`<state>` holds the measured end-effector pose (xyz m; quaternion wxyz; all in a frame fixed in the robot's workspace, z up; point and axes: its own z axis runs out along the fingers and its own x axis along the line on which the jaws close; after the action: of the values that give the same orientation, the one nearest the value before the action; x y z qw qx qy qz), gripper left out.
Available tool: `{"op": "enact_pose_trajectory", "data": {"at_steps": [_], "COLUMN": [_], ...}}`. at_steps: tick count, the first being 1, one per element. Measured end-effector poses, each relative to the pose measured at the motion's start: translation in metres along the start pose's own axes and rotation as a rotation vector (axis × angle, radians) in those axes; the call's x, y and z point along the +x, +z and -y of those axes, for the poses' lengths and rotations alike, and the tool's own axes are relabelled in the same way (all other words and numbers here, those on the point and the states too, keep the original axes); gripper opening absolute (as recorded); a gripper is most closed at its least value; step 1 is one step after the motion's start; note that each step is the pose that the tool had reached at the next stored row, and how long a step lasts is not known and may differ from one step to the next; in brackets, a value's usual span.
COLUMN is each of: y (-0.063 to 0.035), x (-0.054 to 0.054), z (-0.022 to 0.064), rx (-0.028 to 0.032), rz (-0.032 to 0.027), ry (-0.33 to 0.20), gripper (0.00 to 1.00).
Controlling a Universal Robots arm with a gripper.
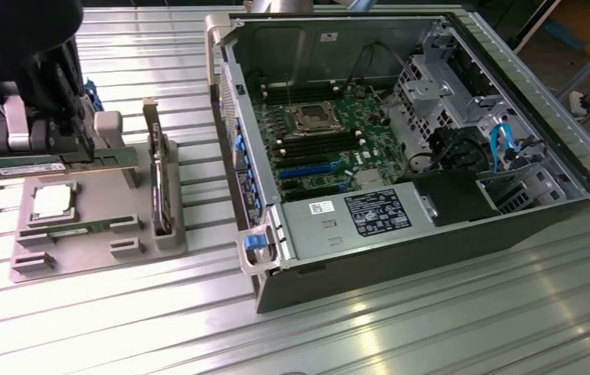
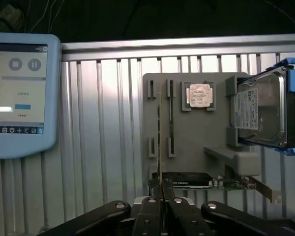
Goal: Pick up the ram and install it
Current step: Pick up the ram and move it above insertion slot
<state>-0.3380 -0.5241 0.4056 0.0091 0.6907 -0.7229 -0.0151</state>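
My tally, item by item
I count two thin green circuit-board ram sticks (image 1: 23,169), one square silver processor chip (image 2: 199,94), one silver labelled hard drive (image 2: 260,110), one dark expansion card (image 1: 155,168), one grey holder tray (image 1: 86,266), one open computer case (image 1: 399,258), one blue-framed touchscreen (image 2: 19,93).

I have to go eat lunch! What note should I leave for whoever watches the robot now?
Gripper: shut on the ram, which it holds on edge well above the tray.
Another stick sits in the tray.
Computer: open at the exterior view's right, with its board showing.
Done: the ram is picked up.
Left: the ram is not yet in the computer.
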Motion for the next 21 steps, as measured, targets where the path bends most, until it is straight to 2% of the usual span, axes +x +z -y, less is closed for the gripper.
{"op": "enact_pose_trajectory", "data": {"at_steps": [14,21], "y": [-0.0012,-0.0021], "x": [-0.002,-0.003], "z": [0.0364,0.0603], "rx": [0.0000,-0.0003], "rz": [0.0001,0.0000], "ry": [0.000,0.000], "gripper": [0.12,0.12]}}
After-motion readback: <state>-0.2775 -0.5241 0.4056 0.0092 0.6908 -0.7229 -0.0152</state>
